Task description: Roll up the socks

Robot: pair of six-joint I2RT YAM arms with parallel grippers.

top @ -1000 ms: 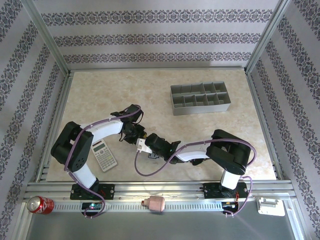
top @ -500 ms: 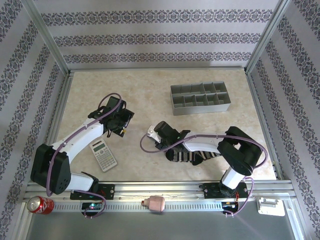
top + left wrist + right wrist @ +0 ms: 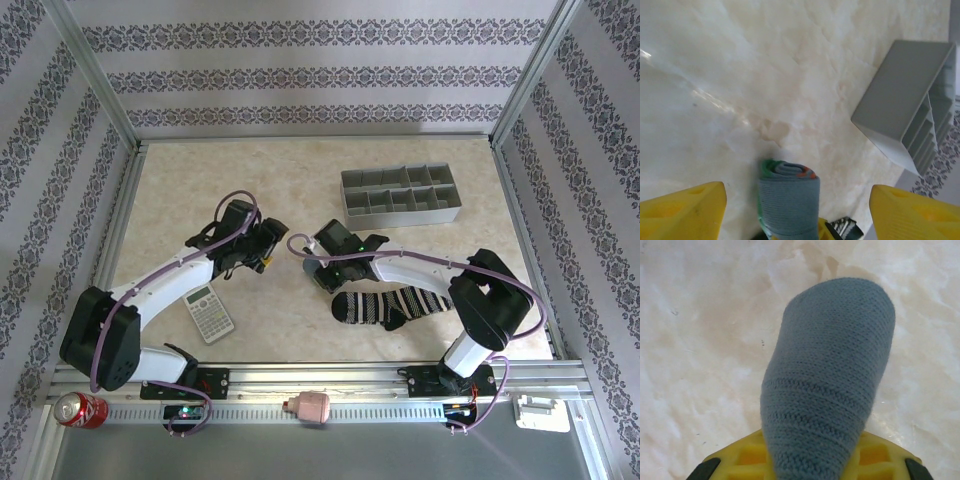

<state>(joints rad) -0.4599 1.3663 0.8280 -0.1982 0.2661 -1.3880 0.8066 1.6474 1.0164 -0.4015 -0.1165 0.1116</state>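
The blue-grey sock [image 3: 827,380] is wound into a tight roll, and my right gripper [image 3: 810,462] is shut on its near end. In the left wrist view the roll [image 3: 789,197] shows its green and orange end, lying between the wide-apart yellow fingers [image 3: 682,212] of my open left gripper [image 3: 797,205], which does not touch it. From above, the left gripper [image 3: 264,252] faces the right gripper [image 3: 318,262] at mid-table, with the roll [image 3: 311,268] between them. The black-and-white striped sock [image 3: 395,303] lies flat to the right, near the front.
A grey compartment organiser [image 3: 400,197] stands at the back right, its end also in the left wrist view [image 3: 907,112]. A grey calculator [image 3: 209,311] lies front left beside the left arm. A red can [image 3: 78,409] and a pink object [image 3: 313,407] sit on the front rail.
My left gripper opened and drew back left, then came back toward the roll. The right gripper carried the rolled sock back and right, uncovering the striped sock.
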